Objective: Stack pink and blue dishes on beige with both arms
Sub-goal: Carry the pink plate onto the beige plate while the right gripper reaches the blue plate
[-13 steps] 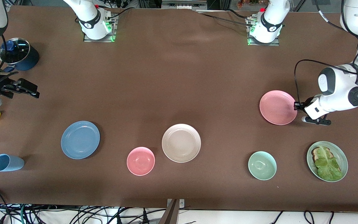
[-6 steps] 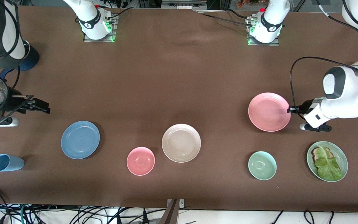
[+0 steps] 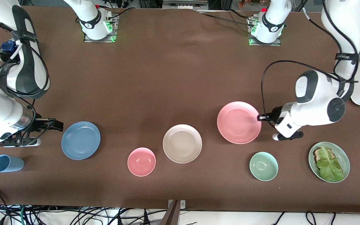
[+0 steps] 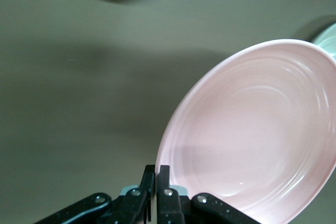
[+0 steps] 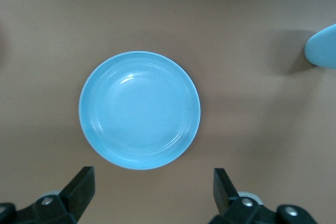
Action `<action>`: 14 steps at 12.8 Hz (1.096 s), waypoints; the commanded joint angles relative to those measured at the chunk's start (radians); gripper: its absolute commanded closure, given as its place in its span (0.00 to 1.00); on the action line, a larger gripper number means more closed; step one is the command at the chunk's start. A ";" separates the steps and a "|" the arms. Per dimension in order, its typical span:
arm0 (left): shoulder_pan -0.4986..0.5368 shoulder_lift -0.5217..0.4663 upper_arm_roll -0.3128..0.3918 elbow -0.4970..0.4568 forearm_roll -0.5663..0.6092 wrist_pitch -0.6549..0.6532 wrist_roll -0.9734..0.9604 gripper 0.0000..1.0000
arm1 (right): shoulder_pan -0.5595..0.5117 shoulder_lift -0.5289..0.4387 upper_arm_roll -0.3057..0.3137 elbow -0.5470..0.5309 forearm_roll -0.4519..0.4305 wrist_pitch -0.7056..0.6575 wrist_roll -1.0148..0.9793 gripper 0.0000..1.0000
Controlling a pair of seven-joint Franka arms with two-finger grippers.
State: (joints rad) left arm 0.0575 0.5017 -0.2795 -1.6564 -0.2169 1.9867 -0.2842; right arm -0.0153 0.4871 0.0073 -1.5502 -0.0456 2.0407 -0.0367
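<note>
We see the left gripper (image 3: 260,117) clamping the pink plate (image 3: 238,122) by its rim, above the table (image 3: 173,78) near the beige plate (image 3: 182,143). The right gripper (image 3: 55,125), jaws wide, hangs just beside the blue plate (image 3: 80,140).

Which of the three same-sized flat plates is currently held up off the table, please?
The pink plate: the left gripper is shut on its rim, holding it tilted. The blue plate and beige plate lie flat on the table.

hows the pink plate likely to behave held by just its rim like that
The pink plate looks rigid, keeping its shape though the left hand pinches only one edge. Its smooth surface could probably slip or pivot between the fingers. With its weight out past the grip, it may droop.
</note>
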 commanded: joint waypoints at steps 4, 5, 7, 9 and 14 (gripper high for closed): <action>-0.185 0.199 0.008 0.243 -0.024 0.067 -0.231 1.00 | -0.049 0.152 0.010 0.010 0.024 0.144 -0.063 0.00; -0.211 0.216 0.008 0.247 -0.024 0.114 -0.265 1.00 | -0.057 0.172 0.010 0.007 0.030 0.163 -0.068 0.00; -0.269 0.265 0.010 0.248 -0.022 0.249 -0.346 1.00 | -0.078 0.218 0.011 0.002 0.033 0.225 -0.095 0.00; -0.312 0.290 0.013 0.250 -0.019 0.326 -0.409 1.00 | -0.100 0.240 0.014 -0.016 0.033 0.269 -0.114 0.00; -0.386 0.348 0.039 0.263 -0.015 0.451 -0.483 1.00 | -0.112 0.246 0.016 -0.062 0.035 0.317 -0.126 0.13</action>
State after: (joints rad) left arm -0.2894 0.8076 -0.2731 -1.4434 -0.2176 2.4046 -0.7413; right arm -0.1145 0.7497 0.0078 -1.5843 -0.0297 2.3388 -0.1364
